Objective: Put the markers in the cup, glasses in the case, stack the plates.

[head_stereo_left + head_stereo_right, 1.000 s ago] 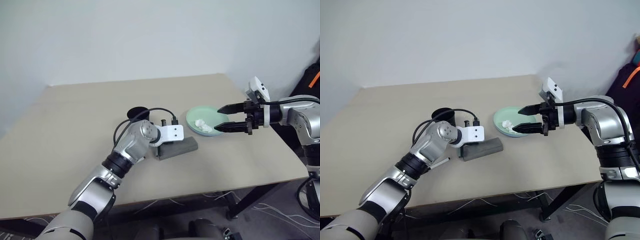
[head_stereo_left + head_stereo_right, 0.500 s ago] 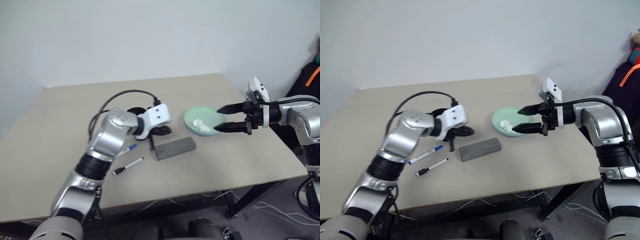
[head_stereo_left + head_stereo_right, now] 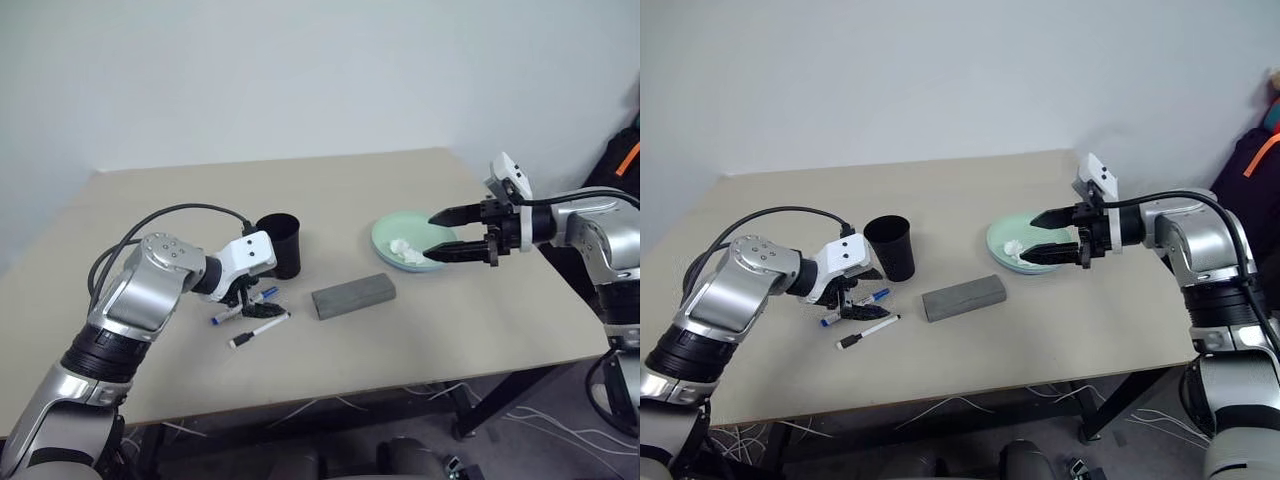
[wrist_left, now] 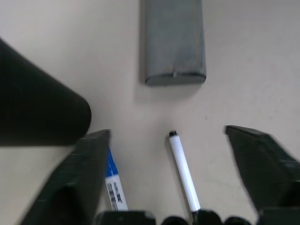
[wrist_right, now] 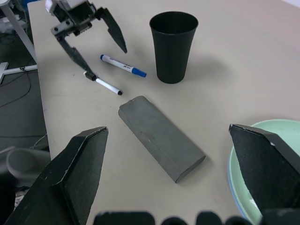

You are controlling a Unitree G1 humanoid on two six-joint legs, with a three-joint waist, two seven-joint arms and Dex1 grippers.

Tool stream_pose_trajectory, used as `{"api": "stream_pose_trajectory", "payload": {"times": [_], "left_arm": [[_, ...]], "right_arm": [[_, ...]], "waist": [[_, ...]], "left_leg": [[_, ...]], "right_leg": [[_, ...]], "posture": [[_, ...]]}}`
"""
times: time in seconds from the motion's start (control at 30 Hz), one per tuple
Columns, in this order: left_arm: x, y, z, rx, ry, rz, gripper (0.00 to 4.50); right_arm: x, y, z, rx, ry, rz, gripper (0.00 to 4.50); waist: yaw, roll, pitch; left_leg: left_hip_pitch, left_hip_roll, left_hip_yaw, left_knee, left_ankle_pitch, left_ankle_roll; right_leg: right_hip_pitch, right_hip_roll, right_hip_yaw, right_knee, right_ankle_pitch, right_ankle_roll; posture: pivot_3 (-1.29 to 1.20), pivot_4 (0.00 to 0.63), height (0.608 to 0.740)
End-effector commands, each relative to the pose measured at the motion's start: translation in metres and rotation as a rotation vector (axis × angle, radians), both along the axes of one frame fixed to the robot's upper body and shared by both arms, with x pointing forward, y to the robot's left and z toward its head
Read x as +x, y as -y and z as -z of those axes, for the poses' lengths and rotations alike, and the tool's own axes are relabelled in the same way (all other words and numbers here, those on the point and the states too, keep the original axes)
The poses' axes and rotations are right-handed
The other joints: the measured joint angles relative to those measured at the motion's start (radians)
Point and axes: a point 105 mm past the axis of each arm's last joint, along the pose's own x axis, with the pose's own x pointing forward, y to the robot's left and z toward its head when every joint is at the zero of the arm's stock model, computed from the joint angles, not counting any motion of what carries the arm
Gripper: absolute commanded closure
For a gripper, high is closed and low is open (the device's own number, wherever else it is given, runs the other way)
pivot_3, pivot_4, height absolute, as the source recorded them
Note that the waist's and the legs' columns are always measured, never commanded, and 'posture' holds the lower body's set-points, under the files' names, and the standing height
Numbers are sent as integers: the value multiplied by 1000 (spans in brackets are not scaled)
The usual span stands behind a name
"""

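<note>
Head views: plain black tapered plastic cup [image 3: 279, 245] stands upright, the landmark. Blue-capped white marker [image 3: 243, 305] lies just beside its base; black-capped white marker [image 3: 259, 330] lies a little farther out, both under the left gripper [image 3: 845, 300], fingers spread. Closed grey rectangular case [image 3: 353, 296] lies near the cup; mint green round plate [image 3: 392, 230] with crumpled white tissue [image 3: 405, 251] beyond it, under the right gripper [image 3: 440, 234], fingers spread.

Left wrist view: both markers lie between the splayed fingers. Judged light, stiff, smooth, apt to roll; pinch mid-barrel.

Right wrist view: cup empty.
</note>
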Motion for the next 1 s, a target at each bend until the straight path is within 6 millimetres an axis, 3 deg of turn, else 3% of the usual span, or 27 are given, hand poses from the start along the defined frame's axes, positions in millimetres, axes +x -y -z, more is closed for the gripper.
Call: {"api": "stream_pose_trajectory", "payload": {"times": [0.03, 0.4, 1.0], "left_arm": [[-3, -5, 3, 36, -12, 10, 21], [-11, -17, 30, 160, -132, 21, 21], [-4, -18, 49, 177, -213, 33, 21]], "right_arm": [[0, -4, -12, 13, 48, -23, 0], [-4, -4, -9, 22, 41, -14, 0], [-4, -4, -9, 22, 39, -10, 0]], "waist": [[0, 0, 0], [0, 0, 0], [0, 0, 0]], "left_leg": [[0, 0, 0, -1, 0, 0], [0, 0, 0, -1, 0, 0], [0, 0, 0, -1, 0, 0]], "right_leg": [[0, 0, 0, 0, 0, 0], [-1, 0, 0, 1, 0, 0], [-1, 0, 0, 1, 0, 0]], "posture": [[0, 0, 732], [0, 0, 732], [0, 0, 732]]}}
